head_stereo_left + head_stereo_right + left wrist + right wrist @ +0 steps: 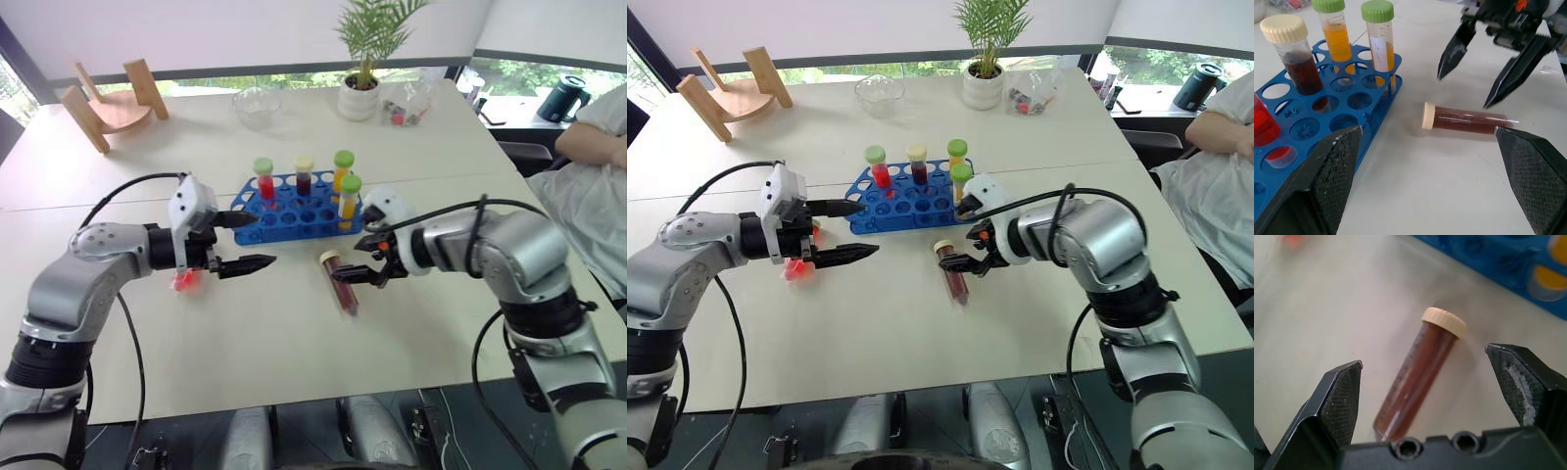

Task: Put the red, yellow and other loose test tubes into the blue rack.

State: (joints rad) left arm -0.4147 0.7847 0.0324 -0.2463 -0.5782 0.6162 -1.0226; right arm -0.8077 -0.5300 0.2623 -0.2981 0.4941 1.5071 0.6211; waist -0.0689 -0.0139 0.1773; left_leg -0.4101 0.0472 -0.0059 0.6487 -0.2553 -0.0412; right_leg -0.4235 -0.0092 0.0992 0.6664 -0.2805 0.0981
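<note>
Test tubes: a red one (183, 281) stands in the rack beside the left tool (253, 242), whose fingers stand apart and empty. The blue rack (284, 217) holds four upright tubes. A brown tube (340, 282) lies loose just under the right tool (351, 259), also spread wide, gripping nothing.

You cannot make out the small red object (184, 281) on the white table (294, 343): the left tool (253, 242) hides most of it. The seated person (588, 186) is cut off by the frame edge. The clear bag's (409, 103) contents are too small to tell.
</note>
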